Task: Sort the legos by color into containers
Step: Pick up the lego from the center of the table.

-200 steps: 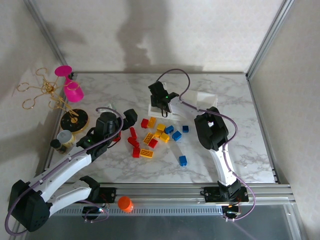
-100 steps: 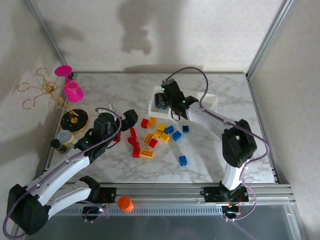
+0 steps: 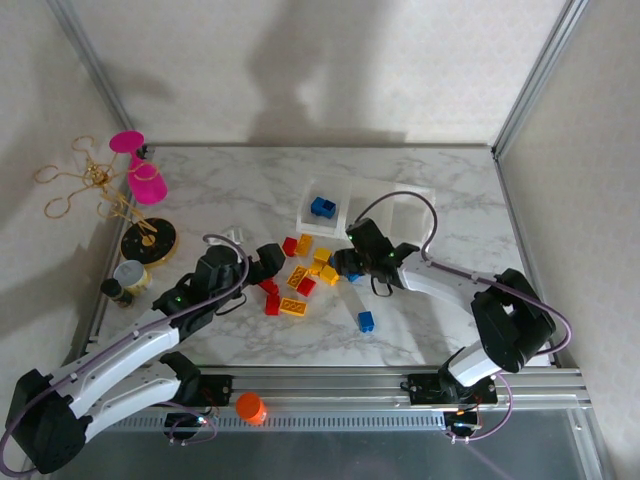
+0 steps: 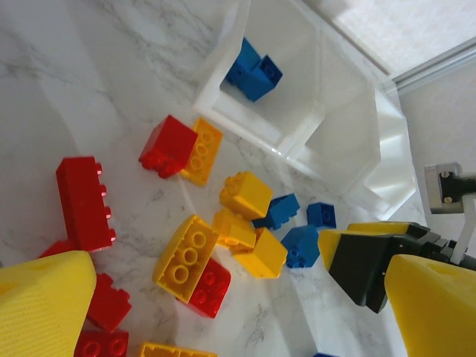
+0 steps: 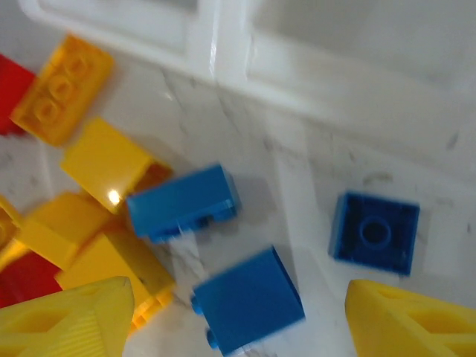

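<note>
One tray [image 4: 357, 126] with three compartments in a row stands on the desk [image 3: 230, 190]. Its left-end compartment holds blue bricks [image 4: 253, 68], two as far as I can tell; the other two compartments are bare.

The loose bricks lie on the desk just in front of the tray. There are four blue ones: three close together [image 5: 182, 202] under the right gripper, and one [image 3: 366, 321] apart, nearer the arm bases. Six yellow bricks [image 4: 245, 195] lie in the pile, one of them resting on a red brick. At least five red bricks [image 4: 84, 202] can be counted, some of them half hidden behind a finger of the left gripper.

The right gripper [image 3: 345, 263] hangs low over the blue bricks with its jaws wide and nothing between them. One blue brick lies on the desk below the gap, untouched. The left gripper [image 3: 268, 259] sits at the left side of the pile, jaws also wide and empty.

At the left edge of the desk stand one pink cup [image 3: 147, 183], one gold wire stand [image 3: 85, 180], one black disc [image 3: 148, 241] and two small containers [image 3: 128, 274]. One orange cap [image 3: 250, 407] lies on the rail by the arm bases.

Any lettering on the studs is too small to read.
</note>
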